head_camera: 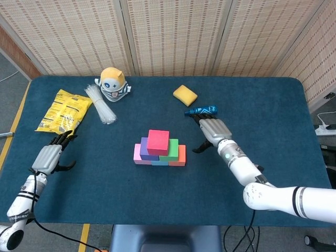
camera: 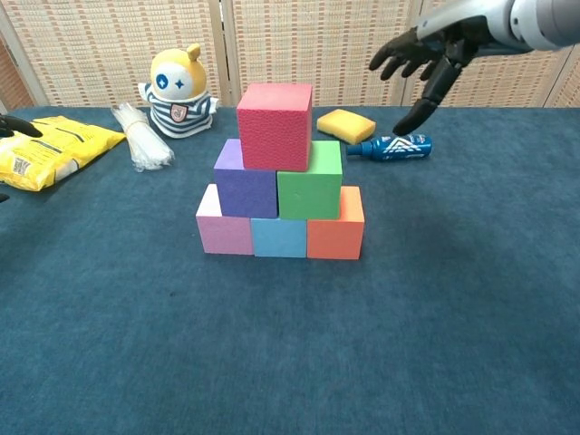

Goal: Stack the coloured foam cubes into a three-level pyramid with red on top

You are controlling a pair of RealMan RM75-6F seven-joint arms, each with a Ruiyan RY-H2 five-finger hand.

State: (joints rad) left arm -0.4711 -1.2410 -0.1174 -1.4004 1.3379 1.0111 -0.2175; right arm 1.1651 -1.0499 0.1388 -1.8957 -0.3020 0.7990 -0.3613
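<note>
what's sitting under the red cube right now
The red cube rests on the purple cube and green cube, straddling both. Below those sit the pink, blue and orange cubes. Their covered tops cannot be seen.

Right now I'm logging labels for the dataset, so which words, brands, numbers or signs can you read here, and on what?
No text reads clearly.
Yellow snack bag: dark print, too small and blurred to read.
Blue bottle: white markings, not legible.
Plush toy: a white star sign on its blue eye patch and a small chest badge, no readable words.
Foam cubes, such as the red cube: no marks.
</note>
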